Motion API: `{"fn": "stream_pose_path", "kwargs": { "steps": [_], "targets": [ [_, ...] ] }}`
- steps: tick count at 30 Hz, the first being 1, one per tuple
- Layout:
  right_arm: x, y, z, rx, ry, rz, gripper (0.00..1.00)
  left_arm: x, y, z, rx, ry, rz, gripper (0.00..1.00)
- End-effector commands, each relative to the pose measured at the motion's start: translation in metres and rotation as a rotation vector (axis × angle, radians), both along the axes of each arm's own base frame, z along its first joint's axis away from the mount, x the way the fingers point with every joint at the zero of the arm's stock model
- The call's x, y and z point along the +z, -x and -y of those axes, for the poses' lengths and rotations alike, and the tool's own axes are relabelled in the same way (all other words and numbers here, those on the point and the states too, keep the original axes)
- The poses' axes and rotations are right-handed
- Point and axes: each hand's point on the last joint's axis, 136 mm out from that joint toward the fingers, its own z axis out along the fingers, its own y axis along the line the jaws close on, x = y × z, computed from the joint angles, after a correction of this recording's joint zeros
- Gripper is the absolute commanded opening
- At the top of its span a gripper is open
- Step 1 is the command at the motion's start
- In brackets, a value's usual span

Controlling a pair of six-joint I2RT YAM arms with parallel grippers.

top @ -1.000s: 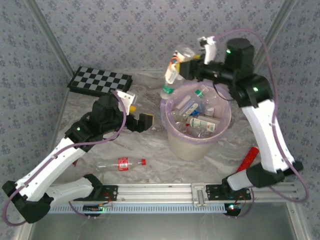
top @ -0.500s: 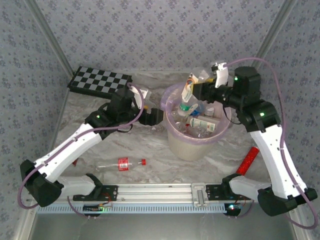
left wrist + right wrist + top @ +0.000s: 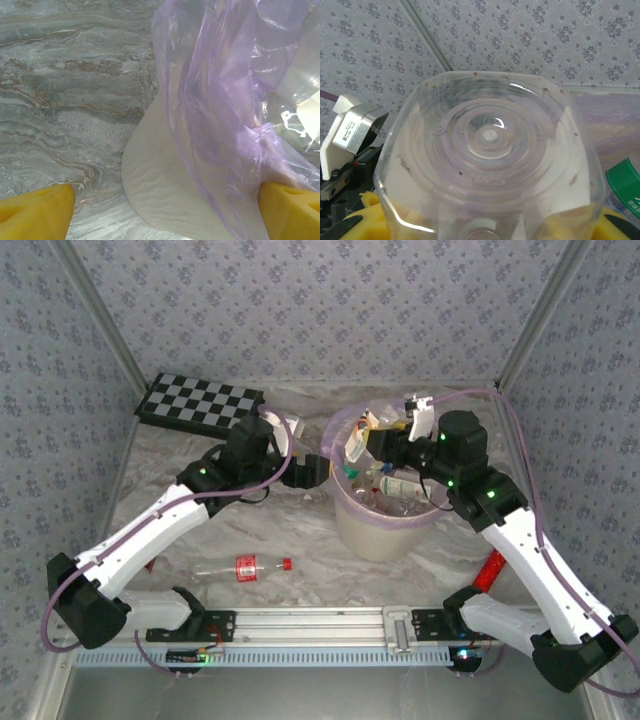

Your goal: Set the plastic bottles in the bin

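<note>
While the right hand [image 3: 380, 450] hangs over the mouth of the bin [image 3: 390, 530], it is clamped on a clear plastic bottle [image 3: 490, 150], whose ringed base sits close to the wrist camera between the yellow pads [image 3: 370, 215]. Seen from above, this bottle is tilted with its neck pointing away from the wrist. It is over the far-left part of the opening, just inside the rim. Below it a heap of bottles [image 3: 405, 485] lies inside the pink-purple liner [image 3: 215, 100].

The step in hand looks like the drop. To do it well, the whole bottle should be inside the rim line before the hand lets go, because it is close to the edge and a light bottle may glance off the heap and roll out. Moving it toward the middle, lowering a little and then opening fully should help, followed by a straight lift so the pads do not catch the liner.

The left hand [image 3: 312, 470] is spread wide beside the bin's left wall, gripping nothing. In its wrist view the cream wall and a fold of liner lie between its pads; I cannot tell whether they touch. It should not nudge the bin during the release.

A red-labelled bottle [image 3: 250, 566] lies on the counter [image 3: 300, 530], well apart from the bin, so the task is not finished
</note>
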Motion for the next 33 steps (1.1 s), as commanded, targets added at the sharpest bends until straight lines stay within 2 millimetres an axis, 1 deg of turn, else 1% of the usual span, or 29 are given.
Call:
{"fn": "stream_pose_path", "kwargs": {
  "steps": [1,3,4,5,6,8,9,10,12,15,19,21,23,26,28,29,31,33],
  "targets": [
    [-0.055,0.007,0.008,-0.018,0.141,-0.163,0.48,0.001,-0.003,0.003,0.011,0.006,0.013,0.94],
    [-0.027,0.013,0.016,-0.014,0.146,-0.114,0.64,0.001,-0.005,0.003,0.008,-0.003,0.013,0.94],
    [-0.016,0.017,0.024,-0.023,0.158,-0.097,0.74,0.0,-0.005,0.004,0.005,-0.009,0.012,0.94],
    [-0.005,0.023,0.032,-0.035,0.161,-0.095,0.87,-0.001,-0.005,0.004,0.004,-0.012,0.011,0.93],
    [0.002,0.027,0.039,-0.039,0.181,-0.091,0.96,-0.002,-0.005,0.004,0.004,-0.015,0.008,0.94],
    [0.023,0.031,0.058,-0.08,0.222,-0.062,0.99,-0.003,-0.005,0.005,0.003,-0.016,0.006,0.94],
    [0.03,0.032,0.063,-0.09,0.227,-0.045,0.99,-0.003,-0.005,0.005,0.004,-0.015,0.008,0.93],
    [0.039,0.032,0.068,-0.105,0.237,-0.02,0.98,-0.003,-0.006,0.005,0.003,-0.017,0.01,0.94],
    [0.049,0.027,0.077,-0.146,0.254,0.006,0.94,-0.003,-0.007,0.005,0.002,-0.02,0.013,0.94],
    [0.052,0.012,0.081,-0.184,0.263,0.014,0.86,-0.003,-0.008,0.006,0.0,-0.021,0.012,0.94],
    [0.04,-0.01,0.069,-0.159,0.281,-0.013,0.76,-0.006,-0.007,0.007,-0.001,-0.019,0.003,0.94],
    [0.04,-0.024,0.061,-0.144,0.275,-0.003,0.74,-0.006,-0.007,0.006,0.001,-0.019,0.003,0.94],
    [0.043,-0.034,0.057,-0.139,0.279,0.013,0.68,-0.006,-0.007,0.006,0.001,-0.022,0.005,0.94],
    [0.042,-0.043,0.053,-0.122,0.306,0.01,0.61,-0.005,-0.007,0.005,0.001,-0.026,0.011,0.94],
    [0.036,-0.041,0.052,-0.099,0.326,-0.009,0.55,-0.007,-0.008,0.005,0.002,-0.033,0.011,0.94],
    [0.031,-0.036,0.052,-0.086,0.333,-0.027,0.52,-0.007,-0.008,0.005,0.002,-0.036,0.011,0.94],
    [0.021,-0.024,0.055,-0.074,0.346,-0.062,0.48,-0.009,-0.009,0.006,0.001,-0.041,0.009,0.94],
    [0.011,-0.008,0.065,-0.088,0.36,-0.095,0.42,-0.011,-0.011,0.007,-0.002,-0.047,0.008,0.94]
  ]
}}
